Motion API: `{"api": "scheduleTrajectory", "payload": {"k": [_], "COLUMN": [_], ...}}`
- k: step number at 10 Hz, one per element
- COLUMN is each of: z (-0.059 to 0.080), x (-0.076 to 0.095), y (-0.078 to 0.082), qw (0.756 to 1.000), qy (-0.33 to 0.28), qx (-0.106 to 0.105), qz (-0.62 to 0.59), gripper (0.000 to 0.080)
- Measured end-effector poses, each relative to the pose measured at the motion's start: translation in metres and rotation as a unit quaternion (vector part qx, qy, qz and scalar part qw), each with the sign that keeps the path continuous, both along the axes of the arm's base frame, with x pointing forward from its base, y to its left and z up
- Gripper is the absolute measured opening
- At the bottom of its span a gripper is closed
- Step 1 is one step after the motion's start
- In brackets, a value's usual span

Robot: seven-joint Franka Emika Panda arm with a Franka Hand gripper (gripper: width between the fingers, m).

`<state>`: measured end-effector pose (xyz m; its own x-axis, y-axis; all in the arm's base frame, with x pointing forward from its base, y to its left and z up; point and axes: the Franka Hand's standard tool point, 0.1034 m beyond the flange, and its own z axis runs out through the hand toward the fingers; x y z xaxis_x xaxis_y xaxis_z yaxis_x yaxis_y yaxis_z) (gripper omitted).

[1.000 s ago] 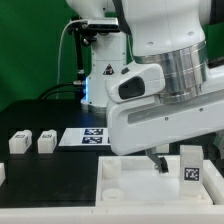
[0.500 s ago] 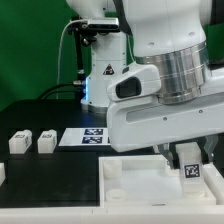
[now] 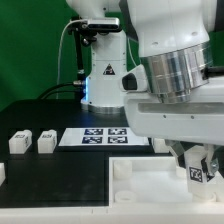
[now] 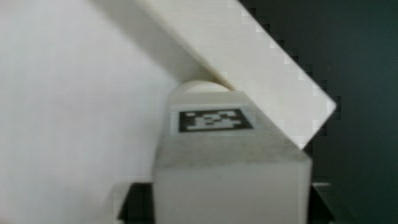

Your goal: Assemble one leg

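Leg sits at the exterior view's right, over the near right part of the white tray-like piece, caught between the jaws of the gripper. The jaws stand one on each side of it and look clamped on its side faces. The wrist view agrees, with the leg centred and a dark finger showing at each flank low in the frame. I cannot tell whether its foot rests on the tray-like piece or hangs just above it.

By my judgement the leg is a light, stiff plastic post. It should not bend or crush, but its smooth white faces may slip or twist in a weak grip. The best hold is on two opposite flat sides near the upper half, which leaves the lower end free to enter a socket and the marker tag uncovered.

The tray-like piece has a raised corner socket at its near left, well apart from the gripper. Two spare legs stand on the dark surface at the exterior view's left, and the marker board lies between them and the arm. None of these is in the way. The likelier trouble is the tray's rim and the arm's own bulk, which hides the corner below the leg.
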<state>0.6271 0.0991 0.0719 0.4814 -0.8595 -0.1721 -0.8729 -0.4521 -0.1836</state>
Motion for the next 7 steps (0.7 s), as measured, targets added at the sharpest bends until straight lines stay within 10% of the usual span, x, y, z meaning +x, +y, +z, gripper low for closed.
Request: {"api": "scheduleTrajectory", "payload": {"k": [5, 7], "z": [-0.0009, -0.0015], "x": [-0.0024, -0.0029], "y": [0.0018, 0.0034], "qw": [0.986, 0.989], "qy": [0.043, 0.038], "qx": [0.024, 0.023], "qz": [-0.16, -0.138], "gripper": [0.0294, 0.0529]}}
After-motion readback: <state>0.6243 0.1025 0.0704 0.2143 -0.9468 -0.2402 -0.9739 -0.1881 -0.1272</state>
